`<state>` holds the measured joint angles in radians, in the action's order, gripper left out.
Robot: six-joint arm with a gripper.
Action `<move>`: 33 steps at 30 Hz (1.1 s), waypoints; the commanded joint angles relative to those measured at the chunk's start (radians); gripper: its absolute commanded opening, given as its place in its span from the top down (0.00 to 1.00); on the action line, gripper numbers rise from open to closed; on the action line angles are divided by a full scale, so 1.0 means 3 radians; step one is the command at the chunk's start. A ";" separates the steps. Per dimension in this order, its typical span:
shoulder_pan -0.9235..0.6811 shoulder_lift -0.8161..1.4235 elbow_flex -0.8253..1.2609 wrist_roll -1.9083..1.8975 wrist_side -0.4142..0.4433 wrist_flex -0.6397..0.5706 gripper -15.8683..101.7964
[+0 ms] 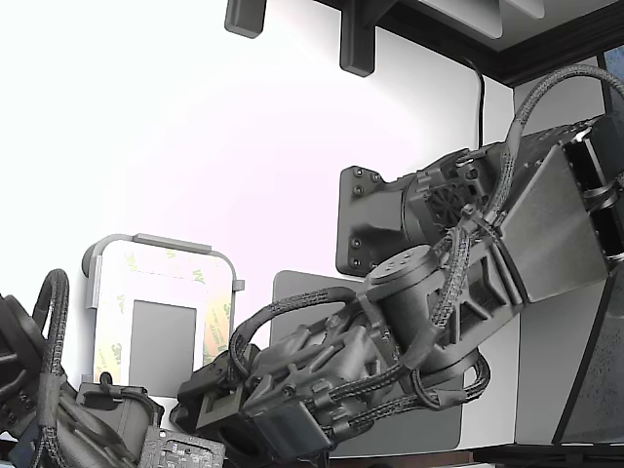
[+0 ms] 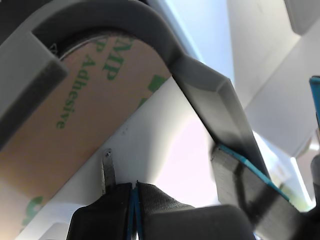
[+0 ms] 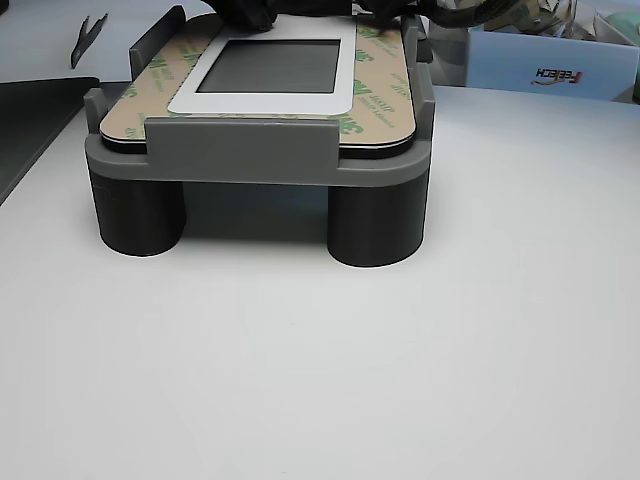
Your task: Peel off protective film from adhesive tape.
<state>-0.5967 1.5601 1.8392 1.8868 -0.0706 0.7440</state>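
Your gripper [image 2: 134,192] is clenched, pads pressed together with nothing visibly pinched; a thin metal tip sticks up beside them, just off the film's inner edge. The protective film [image 3: 378,100] lies flat as a printed border round a grey panel [image 3: 270,66], apparently unpeeled. The adhesive tape under it isn't visible separately. A grey holder [image 3: 240,158] on round legs cradles the part, its walls stopping it sliding, on the white table [image 3: 320,370].

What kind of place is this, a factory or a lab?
Probably a lab bench or test cell: a cabled robot arm over a plain white table, with a gray fixture holding one part framed in 3M-printed film.
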 commanded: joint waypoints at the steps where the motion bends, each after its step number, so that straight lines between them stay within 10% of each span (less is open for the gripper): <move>1: 0.0010 0.0082 -0.0061 -0.0015 0.0005 0.0005 0.95; 33: -0.0020 0.0082 -0.0102 0.0072 0.0031 -0.0005 0.94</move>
<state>-0.6090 1.5677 1.8377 1.9037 -0.0614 0.7517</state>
